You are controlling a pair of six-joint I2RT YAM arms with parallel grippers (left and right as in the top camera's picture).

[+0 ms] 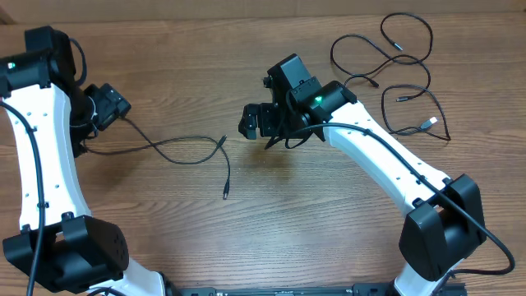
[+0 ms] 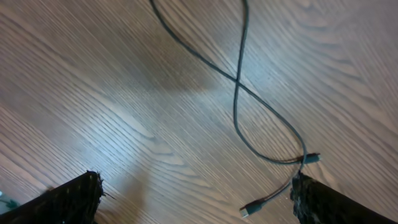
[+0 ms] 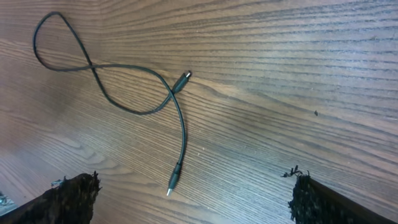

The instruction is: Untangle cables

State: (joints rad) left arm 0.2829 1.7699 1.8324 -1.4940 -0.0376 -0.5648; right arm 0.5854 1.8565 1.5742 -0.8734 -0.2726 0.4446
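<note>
One thin black cable (image 1: 177, 145) lies on the wooden table between the arms. It has a loop near the left arm and two plug ends (image 1: 225, 195) toward the middle. In the left wrist view (image 2: 236, 93) it crosses itself, and one plug (image 2: 249, 210) lies close to the right finger. In the right wrist view (image 3: 177, 118) its lower plug (image 3: 173, 183) lies between the fingers, on the table. Several more loose cables (image 1: 394, 57) lie spread at the back right. My left gripper (image 1: 109, 105) (image 2: 196, 202) is open and empty. My right gripper (image 1: 255, 122) (image 3: 193, 196) is open and empty above the table.
The white right arm (image 1: 386, 156) stretches diagonally from the front right toward the middle. The white left arm (image 1: 37, 140) runs along the left edge. The table's back edge (image 1: 246, 8) runs along the top.
</note>
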